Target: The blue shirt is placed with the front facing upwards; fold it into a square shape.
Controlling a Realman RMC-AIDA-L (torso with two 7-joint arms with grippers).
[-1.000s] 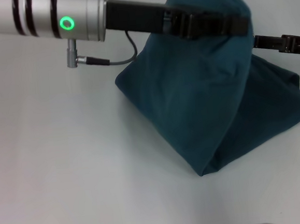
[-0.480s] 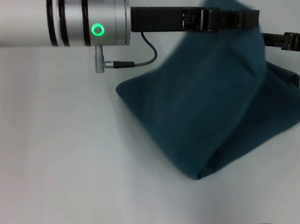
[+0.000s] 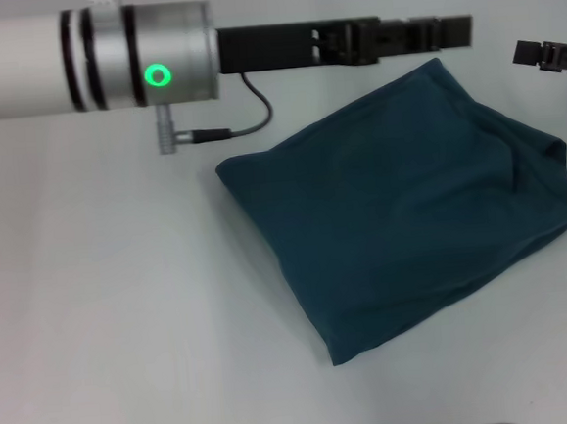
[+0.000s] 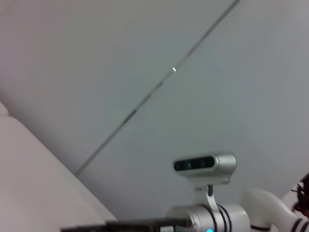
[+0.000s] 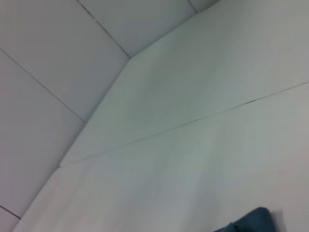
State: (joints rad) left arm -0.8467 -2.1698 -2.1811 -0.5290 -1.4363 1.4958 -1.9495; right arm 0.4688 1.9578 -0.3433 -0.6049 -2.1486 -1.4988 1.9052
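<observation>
Your left gripper [image 3: 456, 31] and right gripper [image 3: 526, 53] hold nothing, openness unclear; the shirt [image 3: 401, 203] could unfold if snagged.

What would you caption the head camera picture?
Folded blue shirt lies flat on the white table, left gripper hovering beyond it.

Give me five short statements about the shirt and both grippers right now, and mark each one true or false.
1. The blue shirt lies folded on the table. True.
2. The left gripper grips the shirt. False: it hangs clear of the cloth, past its far edge.
3. The right gripper rests on the shirt. False: it is off the shirt, near the head view's right edge.
4. The "FREE!" lettering shows. False: only plain fabric is visible.
5. A green ring glows on the left arm. True.
</observation>
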